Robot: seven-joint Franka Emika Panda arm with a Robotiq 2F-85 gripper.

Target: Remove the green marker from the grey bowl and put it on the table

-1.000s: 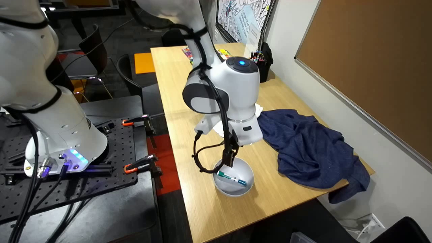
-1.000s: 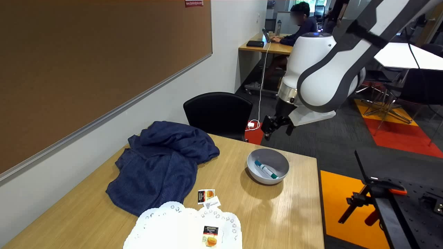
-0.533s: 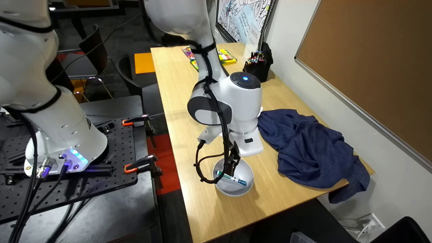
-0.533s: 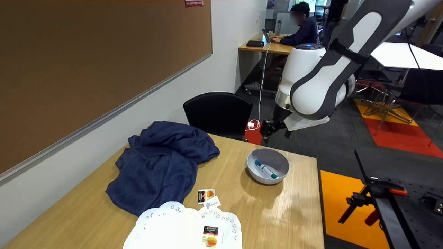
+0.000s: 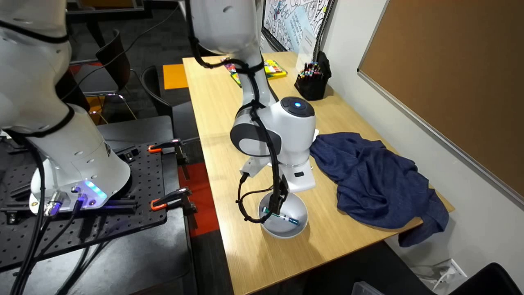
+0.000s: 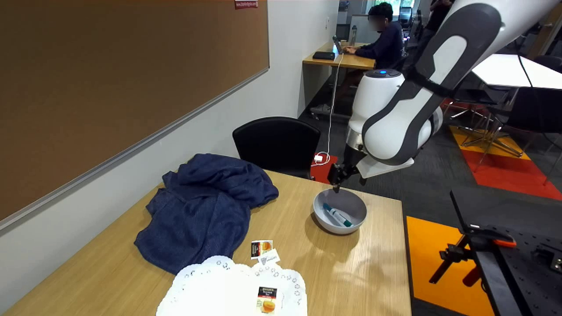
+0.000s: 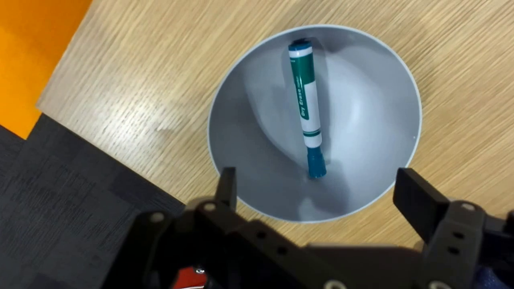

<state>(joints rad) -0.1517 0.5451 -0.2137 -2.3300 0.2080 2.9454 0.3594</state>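
Across the left of an exterior view, a pale wall (image 6: 290,57) is largely covered by a brown board (image 6: 123,79). Beneath it a dark blue cloth (image 6: 206,210) is heaped on the wooden table (image 6: 290,215), unmoved since half a second ago, and to its right a printed packet (image 6: 258,248) is partly overlapped by a white slip (image 6: 269,256). Next, near the table's corner, the grey bowl (image 6: 352,204) is seen, likewise unshifted, with the green marker (image 7: 309,100) lying inside. Just above, the gripper (image 7: 316,173) has been brought down with the arm (image 6: 397,123): one fingertip is now seen overlapping the bowl's far rim, where a gap was shown before; whether the rim is touched cannot be told. Its fingers (image 7: 417,196) are spread wide and nothing is gripped.

By the wrist view, the marker's long axis is laid nearly top to bottom, its upper end leaned slightly left and set close to the rim; the narrow teal end is pointed down into the gap between the fingers. In an exterior view that teal end (image 5: 293,221) is aimed away from the robot's base (image 5: 82,168). At the far right, a clamp (image 6: 487,237) is fixed to a black bench (image 6: 490,272).
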